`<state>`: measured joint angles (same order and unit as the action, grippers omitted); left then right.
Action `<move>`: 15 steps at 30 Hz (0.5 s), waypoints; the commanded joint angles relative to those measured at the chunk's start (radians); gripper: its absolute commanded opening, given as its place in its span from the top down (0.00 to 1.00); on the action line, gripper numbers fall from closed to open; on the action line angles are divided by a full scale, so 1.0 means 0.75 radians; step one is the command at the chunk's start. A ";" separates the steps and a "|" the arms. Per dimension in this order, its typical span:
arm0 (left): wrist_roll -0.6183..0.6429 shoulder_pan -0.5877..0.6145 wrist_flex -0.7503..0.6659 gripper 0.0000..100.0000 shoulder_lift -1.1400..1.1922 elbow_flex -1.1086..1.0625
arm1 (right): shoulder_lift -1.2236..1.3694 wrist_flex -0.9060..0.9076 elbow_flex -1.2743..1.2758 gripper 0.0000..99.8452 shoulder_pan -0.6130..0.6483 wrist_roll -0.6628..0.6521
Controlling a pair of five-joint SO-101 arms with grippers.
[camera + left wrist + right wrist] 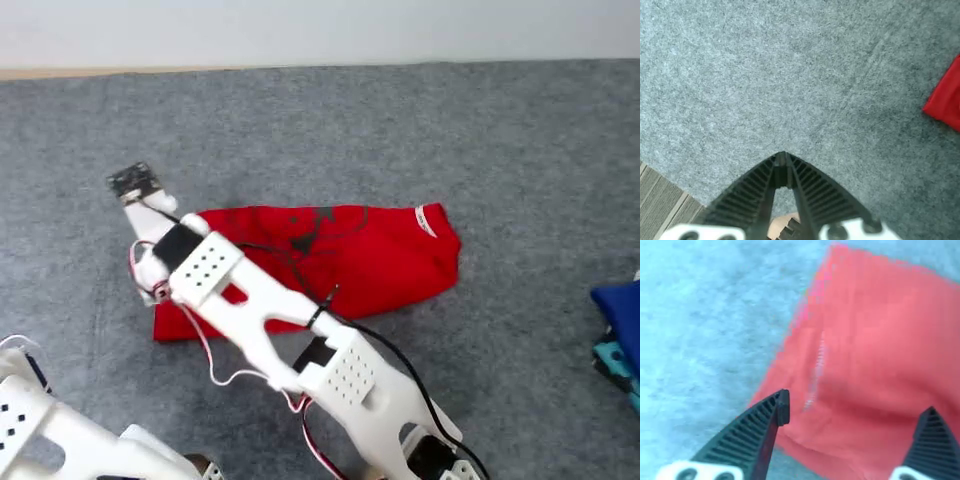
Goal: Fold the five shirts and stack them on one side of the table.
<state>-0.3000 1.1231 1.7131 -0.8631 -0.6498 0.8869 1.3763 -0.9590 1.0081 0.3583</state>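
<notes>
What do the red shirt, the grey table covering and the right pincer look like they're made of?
The red shirt looks like soft knit cotton or similar, matte: it creases and shows a stitched hem. The grey table covering seems felt or low-pile carpet: fuzzy, speckled fibres. The right pincer looks like hard black plastic, ribbed along its inner faces.

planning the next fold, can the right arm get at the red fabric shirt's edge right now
Probably yes: the right gripper hangs open right over the edge of the red fabric shirt, with nothing between them.

One red shirt (pixel 340 255), two arms (pixel 280 310), one blue cloth pile (pixel 620 312)
</notes>
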 commanded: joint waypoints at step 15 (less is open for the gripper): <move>0.000 -0.262 -0.020 1.00 -0.012 0.126 | -0.316 0.562 -0.714 0.63 -0.232 -0.010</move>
<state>-0.2954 1.0495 1.7131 -0.8631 -0.6099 0.7411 1.6832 -1.3932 0.9360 0.3583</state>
